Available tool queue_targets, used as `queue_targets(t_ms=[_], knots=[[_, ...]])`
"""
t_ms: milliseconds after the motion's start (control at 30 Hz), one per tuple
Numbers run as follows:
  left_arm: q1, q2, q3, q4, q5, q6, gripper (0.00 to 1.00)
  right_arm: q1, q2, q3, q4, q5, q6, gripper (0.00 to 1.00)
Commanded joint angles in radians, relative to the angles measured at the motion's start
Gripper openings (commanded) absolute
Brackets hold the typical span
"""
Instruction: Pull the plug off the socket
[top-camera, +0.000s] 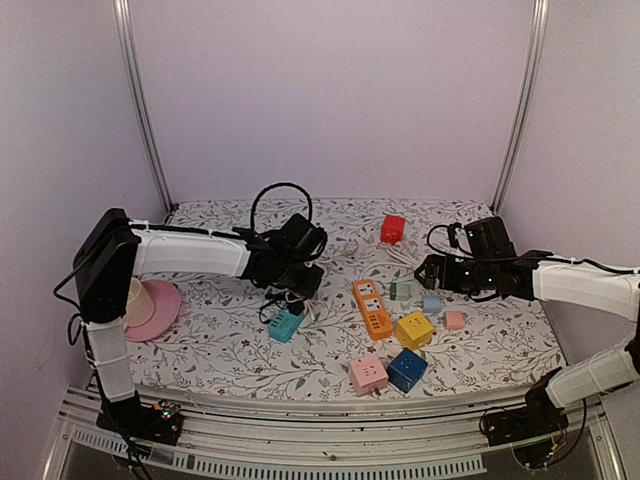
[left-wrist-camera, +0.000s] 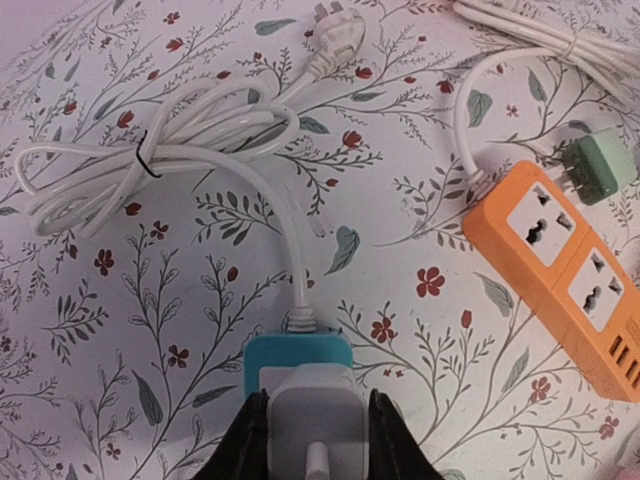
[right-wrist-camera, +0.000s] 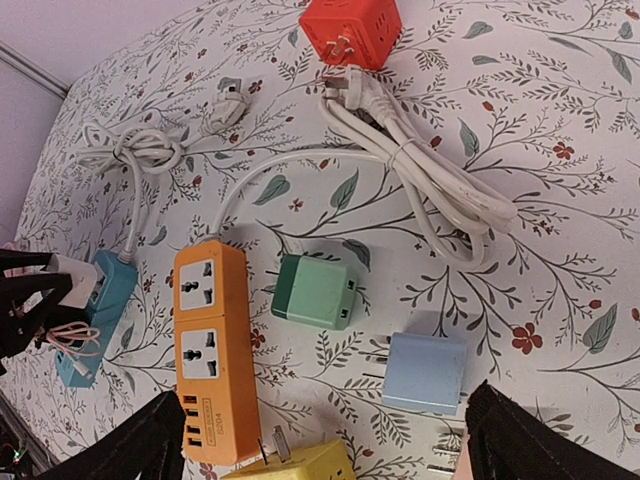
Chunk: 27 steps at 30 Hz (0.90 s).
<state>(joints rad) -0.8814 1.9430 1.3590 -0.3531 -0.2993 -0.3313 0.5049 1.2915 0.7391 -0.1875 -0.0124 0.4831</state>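
Observation:
A white plug (left-wrist-camera: 312, 425) sits in the teal socket (left-wrist-camera: 297, 350), whose white cord runs up to a tied coil (left-wrist-camera: 150, 165). My left gripper (left-wrist-camera: 315, 405) is shut on the plug, one black finger against each of its sides. From above, the left gripper (top-camera: 293, 298) points down over the teal socket (top-camera: 283, 325) at the table's middle left. The right wrist view shows the teal socket (right-wrist-camera: 95, 300) with the plug (right-wrist-camera: 68, 275) at its far left edge. My right gripper (top-camera: 432, 270) hovers open to the right, nothing between its fingers.
An orange power strip (top-camera: 372, 308) lies right of the socket, with green (right-wrist-camera: 315, 290) and light blue (right-wrist-camera: 425, 372) adapters beside it. Yellow (top-camera: 413, 329), pink (top-camera: 368, 374), blue (top-camera: 407, 369) and red (top-camera: 392, 229) cubes lie around. A pink plate (top-camera: 160, 312) is at the left.

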Motion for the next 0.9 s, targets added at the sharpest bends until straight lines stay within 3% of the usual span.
queue_targets(t_ms=[0, 500, 867], knots=[[-0.008, -0.072, 0.03, -0.016, -0.01, 0.022, 0.15, 0.011, 0.01, 0.006, -0.006, 0.006, 0.008, 0.99], [-0.021, -0.164, 0.021, -0.024, -0.022, 0.023, 0.14, 0.015, 0.004, -0.013, -0.005, 0.012, 0.017, 0.99], [0.02, -0.395, -0.137, -0.001, -0.145, 0.005, 0.15, 0.016, 0.0, -0.023, -0.004, 0.014, 0.016, 0.99]])
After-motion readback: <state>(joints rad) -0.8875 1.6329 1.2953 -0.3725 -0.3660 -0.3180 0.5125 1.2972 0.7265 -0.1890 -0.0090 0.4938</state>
